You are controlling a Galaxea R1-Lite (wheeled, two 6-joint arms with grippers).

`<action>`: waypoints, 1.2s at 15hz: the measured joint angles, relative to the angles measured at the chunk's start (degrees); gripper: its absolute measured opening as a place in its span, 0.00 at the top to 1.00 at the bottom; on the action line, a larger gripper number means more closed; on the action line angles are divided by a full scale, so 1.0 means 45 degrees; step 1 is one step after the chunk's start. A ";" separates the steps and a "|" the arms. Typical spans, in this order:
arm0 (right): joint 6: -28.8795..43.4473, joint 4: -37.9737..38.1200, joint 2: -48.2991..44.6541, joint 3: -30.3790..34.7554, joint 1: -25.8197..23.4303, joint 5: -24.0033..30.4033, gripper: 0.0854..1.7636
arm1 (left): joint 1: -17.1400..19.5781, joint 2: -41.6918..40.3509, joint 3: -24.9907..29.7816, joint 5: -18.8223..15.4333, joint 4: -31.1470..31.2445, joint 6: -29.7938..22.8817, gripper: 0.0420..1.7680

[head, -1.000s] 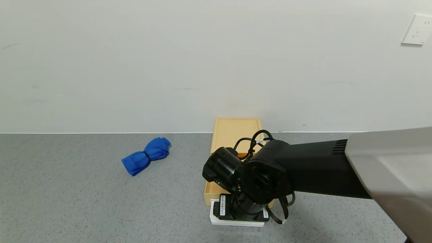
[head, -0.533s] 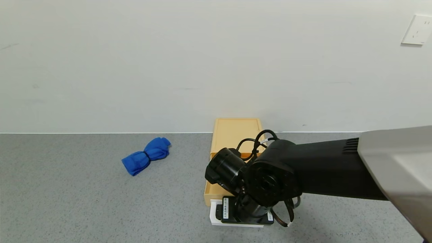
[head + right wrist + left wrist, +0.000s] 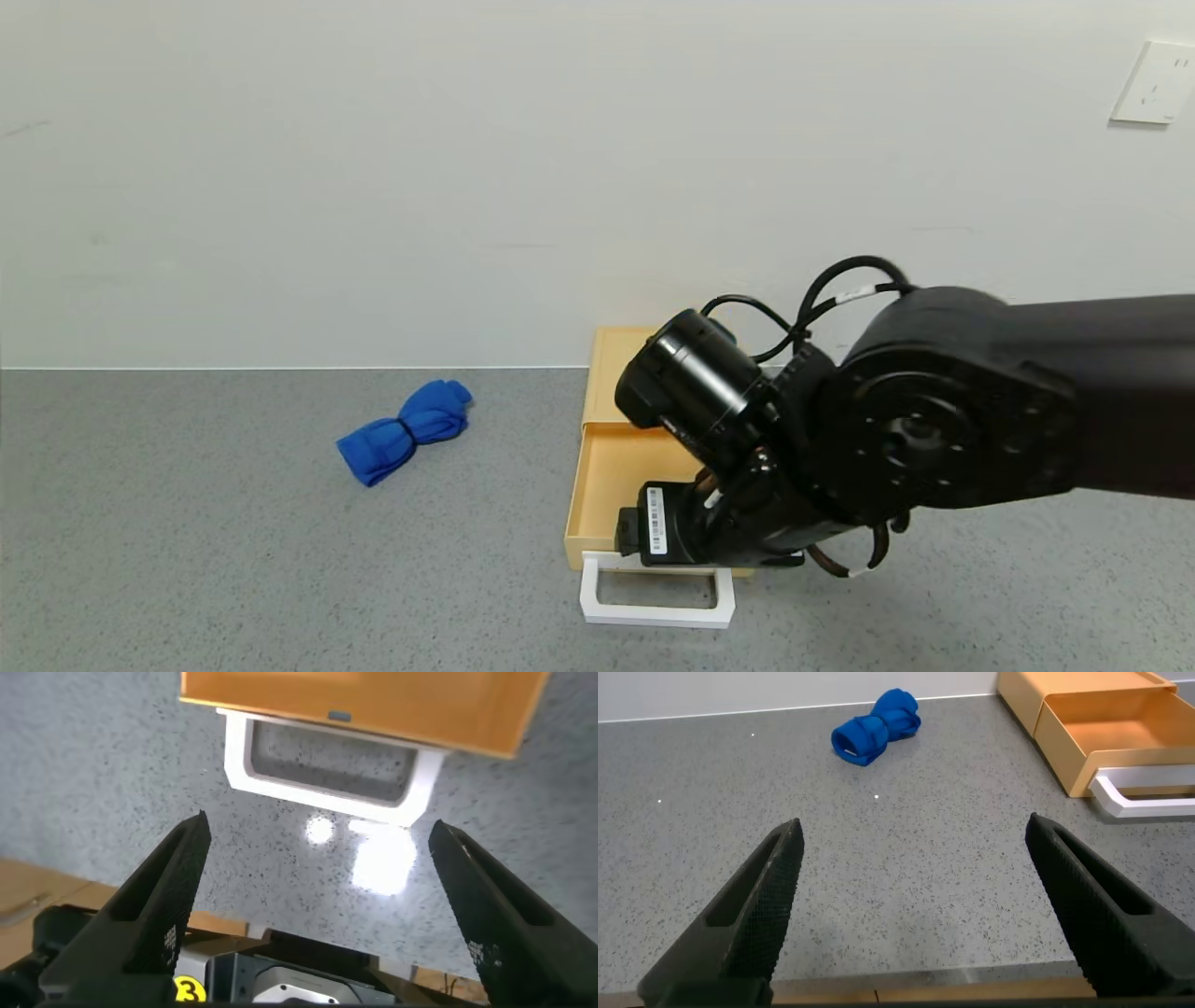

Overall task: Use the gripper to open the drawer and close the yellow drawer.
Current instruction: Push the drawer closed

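The pale-yellow drawer [image 3: 607, 373] stands against the back wall with its tray [image 3: 611, 481] pulled out toward me. Its white loop handle [image 3: 656, 597] lies free on the grey table. My right gripper [image 3: 686, 539] hangs above the tray's front, its fingertips hidden under the wrist in the head view. In the right wrist view the right gripper [image 3: 320, 826] is open and empty, above and apart from the handle [image 3: 322, 765] and the tray front [image 3: 355, 700]. My left gripper [image 3: 914, 823] is open and empty over the table's front edge, far from the drawer [image 3: 1102, 728].
A blue rolled cloth [image 3: 406, 431] lies on the grey table [image 3: 187, 541] left of the drawer; it also shows in the left wrist view [image 3: 876, 730]. The white wall runs just behind the drawer, with a socket [image 3: 1158, 82] at upper right.
My right gripper has risen up away from the white handle. The handle is now uncovered. The tray stays pulled out.
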 joint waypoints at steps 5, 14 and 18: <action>-0.2040 -0.1704 -0.2406 0.1910 -0.0607 -0.0106 0.03 | 0.0000 0.0000 0.0000 0.0000 0.0000 -0.0005 0.03; -0.5778 -0.6353 -0.5537 0.6813 -0.3297 0.2595 0.03 | 0.0000 0.0000 0.0000 0.0003 0.0000 0.0019 0.03; -0.7255 -0.6461 -0.6355 0.7566 -0.4754 0.4475 0.03 | 0.0000 0.0000 0.0000 0.0000 0.0000 0.0005 0.03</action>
